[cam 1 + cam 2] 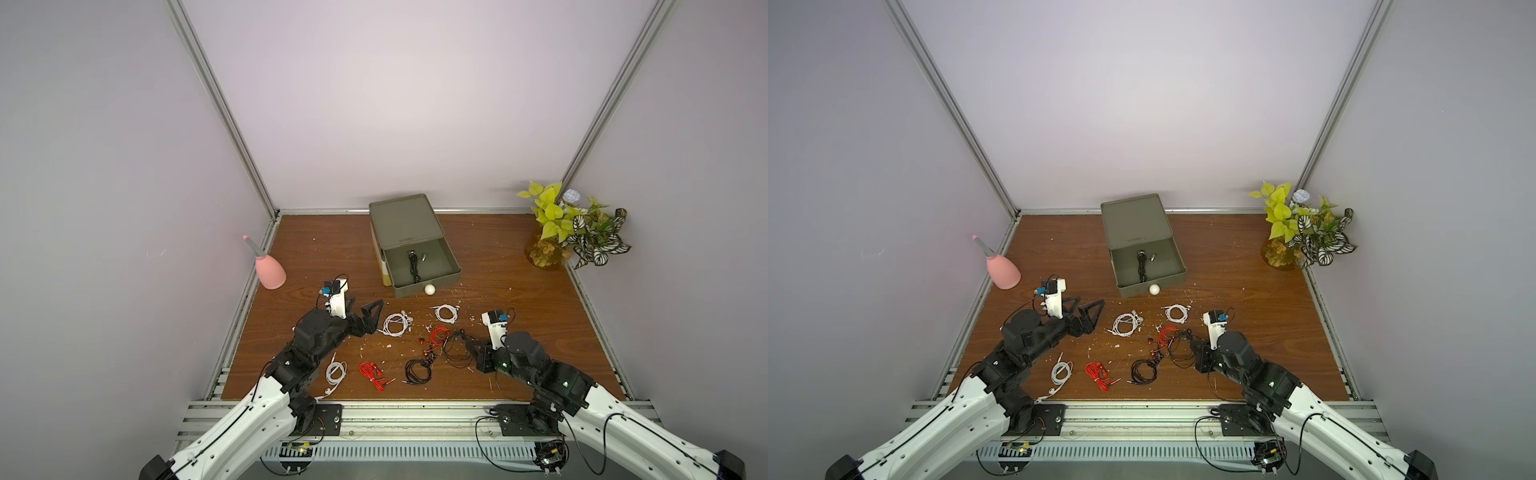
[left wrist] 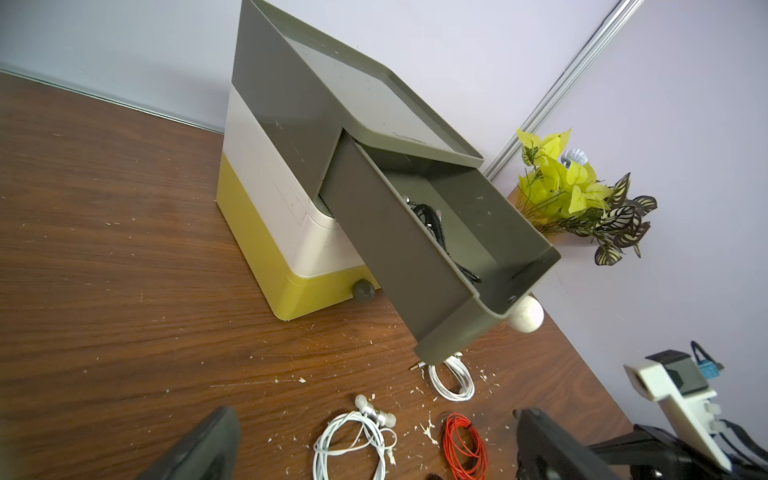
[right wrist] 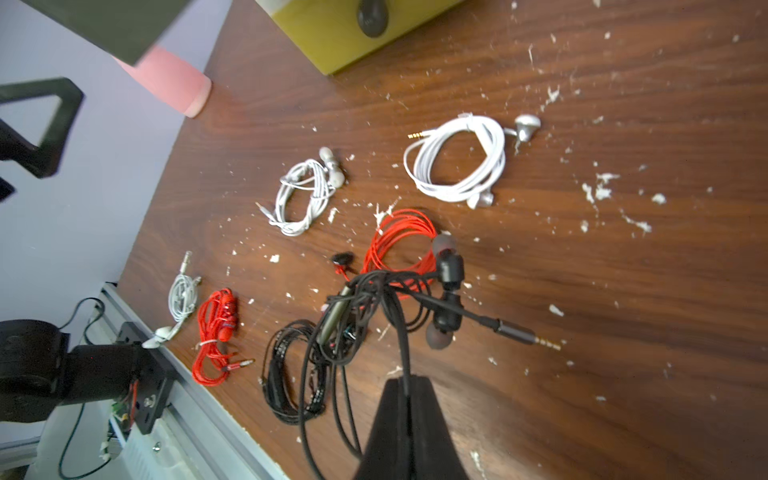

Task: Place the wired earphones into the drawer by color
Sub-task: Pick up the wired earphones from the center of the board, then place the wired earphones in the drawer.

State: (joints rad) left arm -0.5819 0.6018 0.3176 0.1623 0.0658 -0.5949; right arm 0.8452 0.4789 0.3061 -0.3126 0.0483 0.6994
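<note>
The drawer [image 1: 406, 219] stands at the back of the table. Its olive top tier [image 1: 451, 266] is pulled out, white knob [image 1: 429, 289] forward, with black wired earphones [image 1: 413, 266] lying inside. My right gripper [image 3: 405, 380] is shut on the cable of another black earphones bundle [image 3: 449, 286], which dangles beside a red coil [image 3: 395, 241]. My left gripper [image 1: 368, 301] stands open and holds nothing, next to a white bundle [image 1: 397, 324]. On the table lie two more white bundles [image 1: 445, 312] [image 1: 336, 372], a second red bundle [image 1: 371, 374] and a black bundle [image 1: 417, 370].
A pink bottle [image 1: 269, 270] stands at the left wall. A potted plant [image 1: 573, 226] fills the back right corner. White crumbs litter the wooden table [image 1: 519, 291]. An aluminium rail [image 1: 415, 415] runs along the front edge.
</note>
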